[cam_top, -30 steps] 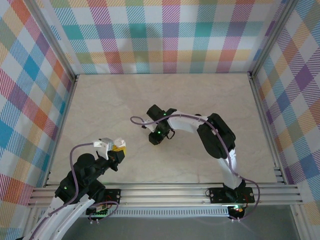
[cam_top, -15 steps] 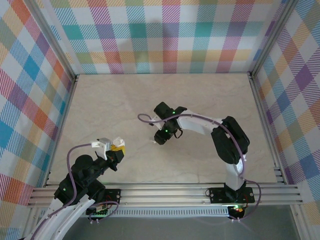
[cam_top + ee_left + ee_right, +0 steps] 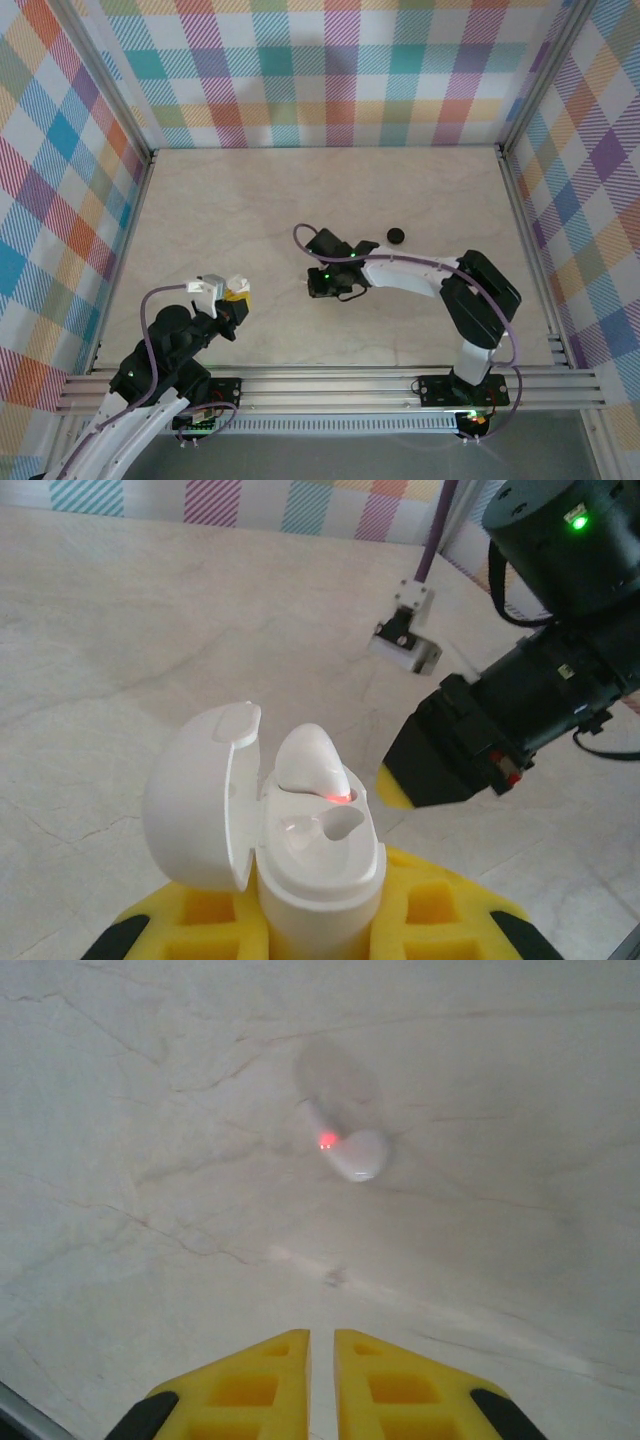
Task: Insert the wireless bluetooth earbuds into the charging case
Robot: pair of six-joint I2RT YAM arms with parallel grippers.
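We start at the right gripper (image 3: 322,1360): its yellow fingers are drawn almost together, only a thin slit between them, and nothing is caught there. Over the last second the right arm has shifted a little toward the near edge and its elbow has swung out to the right. That has uncovered a dark round thing (image 3: 396,236) on the table (image 3: 220,200) behind the arm.

Just beyond the fingertips, well clear of them, a loose earbud (image 3: 358,1153) lies on its side on the table, white with a red light glowing at its stem. We judge that this closing took hold of nothing, so the pick-up has yet to be made and the fingers will need to spread again before they come down around the bud.

Further out, the left gripper (image 3: 320,920) has not moved in that second. It pinches the white case (image 3: 300,860) upright, lid hinged open to the left. A seated earbud (image 3: 308,765) already sits in one socket with its own red light showing, and the socket beside it (image 3: 340,823) is empty. For this case, then, we reckon the job half done and waiting on the loose bud.
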